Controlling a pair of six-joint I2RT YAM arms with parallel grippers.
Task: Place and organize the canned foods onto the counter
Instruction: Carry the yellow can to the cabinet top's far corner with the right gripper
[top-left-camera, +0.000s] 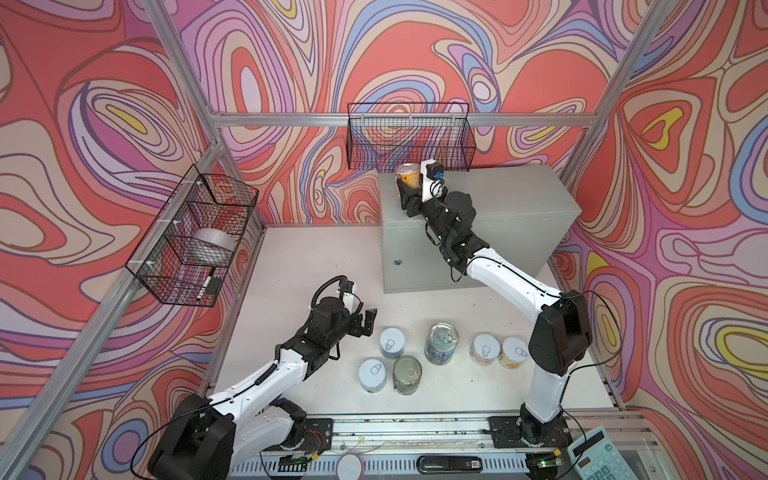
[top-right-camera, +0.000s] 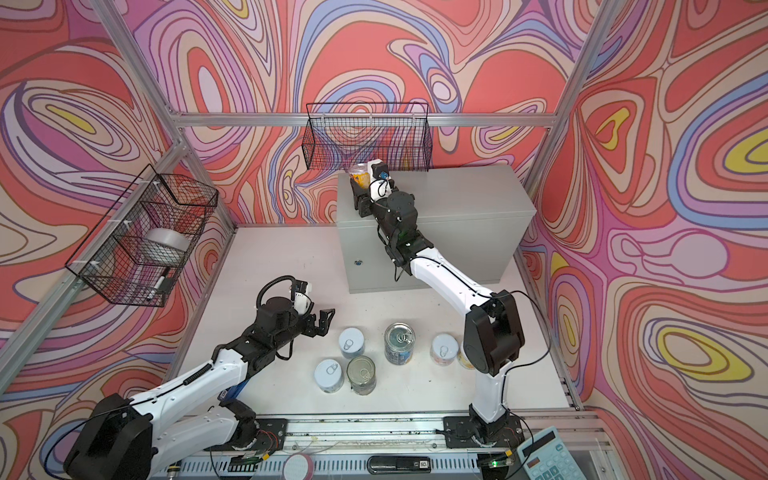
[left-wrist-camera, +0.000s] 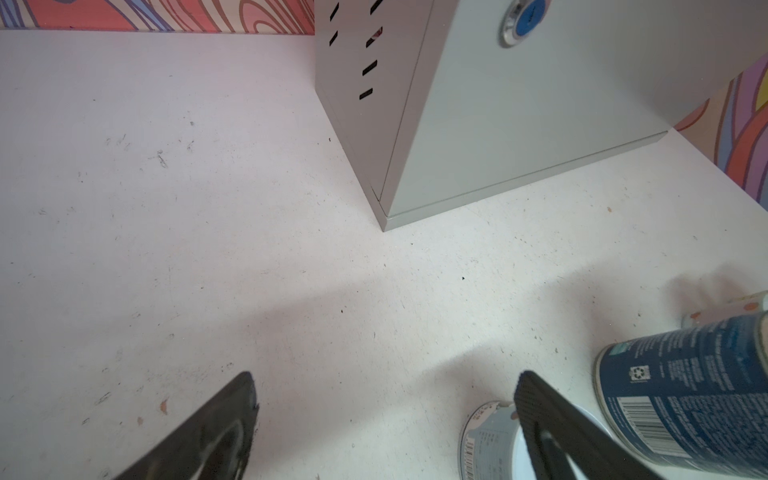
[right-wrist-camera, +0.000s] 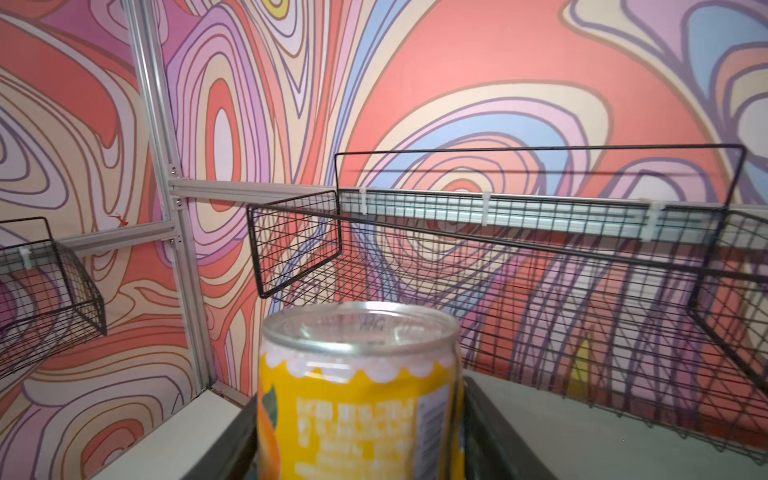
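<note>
Yellow can (top-left-camera: 408, 174) clamped in right gripper (top-left-camera: 406, 189), placing at back-left corner of counter (top-left-camera: 519, 195); next: lower, let go. Left gripper (top-left-camera: 368, 321) spread, empty.

We see one yellow can (top-left-camera: 409, 176) upright at the grey cabinet's (top-left-camera: 519, 195) corner — six more cans (top-left-camera: 441, 343) standing lower centre.

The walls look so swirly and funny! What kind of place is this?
Likely a robot practice booth, not a real kitchen: two robot arms bolted at the front, and a metal frame around swirly walls.
</note>
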